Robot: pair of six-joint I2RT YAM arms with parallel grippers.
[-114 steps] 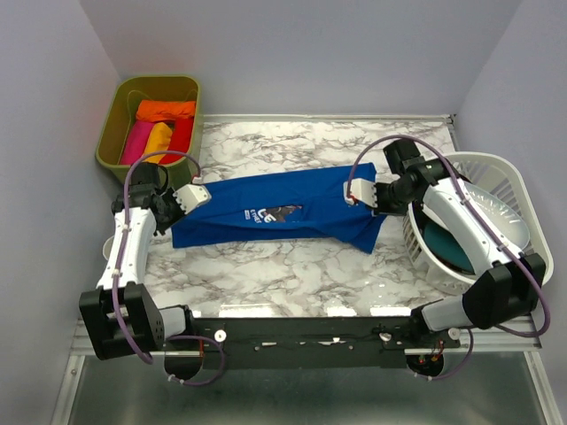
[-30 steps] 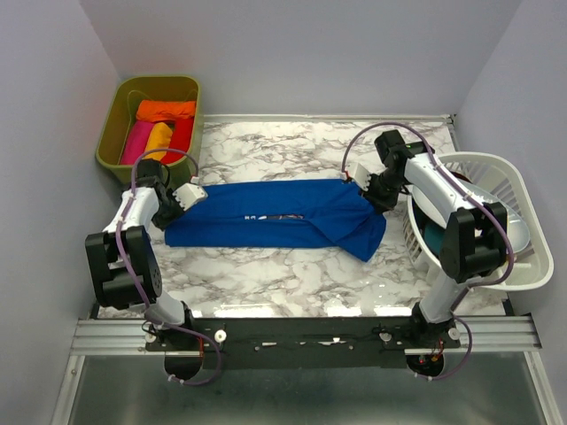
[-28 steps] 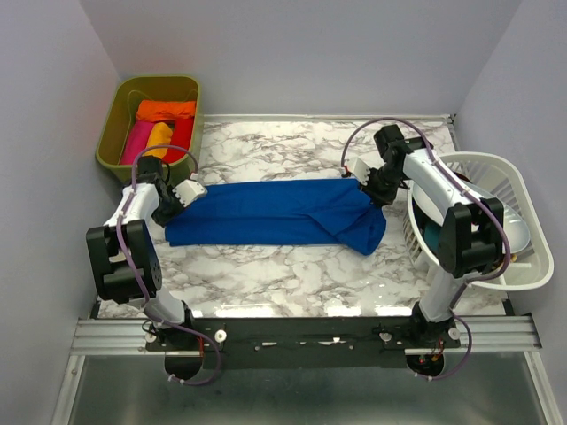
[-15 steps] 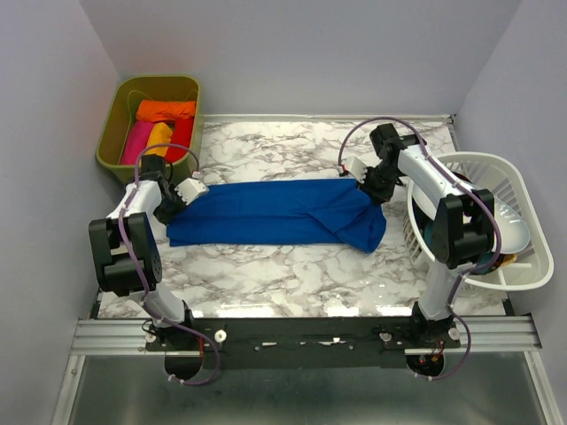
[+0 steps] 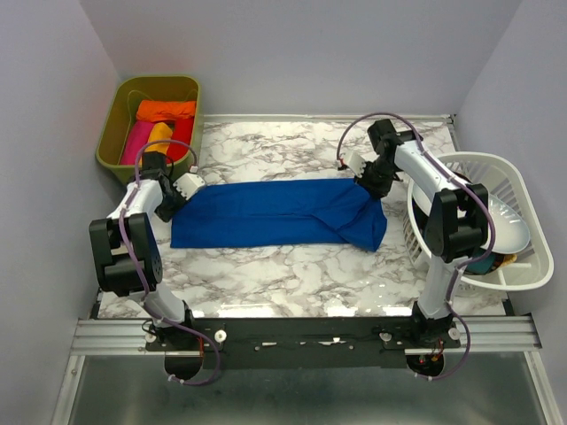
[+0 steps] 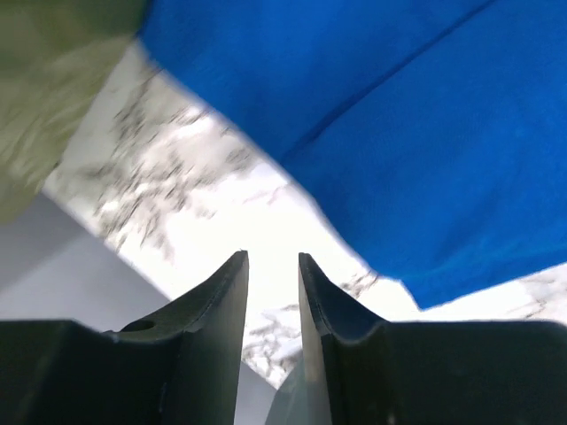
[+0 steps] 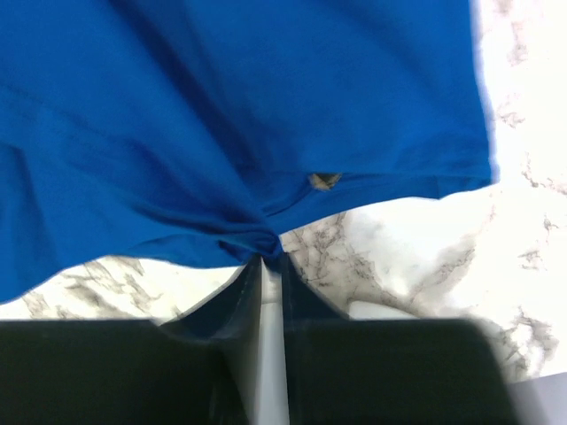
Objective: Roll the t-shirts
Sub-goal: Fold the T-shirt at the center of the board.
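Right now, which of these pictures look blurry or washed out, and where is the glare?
Top view: sharp and evenly lit, with a white glare band along the near edge of the marble-patterned table. Left wrist view: the olive-green plastic bin and marble are smeared; the royal blue cotton t-shirt looks clearer. Right wrist view: slightly soft, the marble bleached white at right.

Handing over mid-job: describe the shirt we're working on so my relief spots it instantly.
On the marble table, across its middle, lies the blue t-shirt, folded into a long flat band. It is the only blue shirt and the only one outside the green bin by the far left corner, where the other shirts sit, orange, pink, yellow and red.
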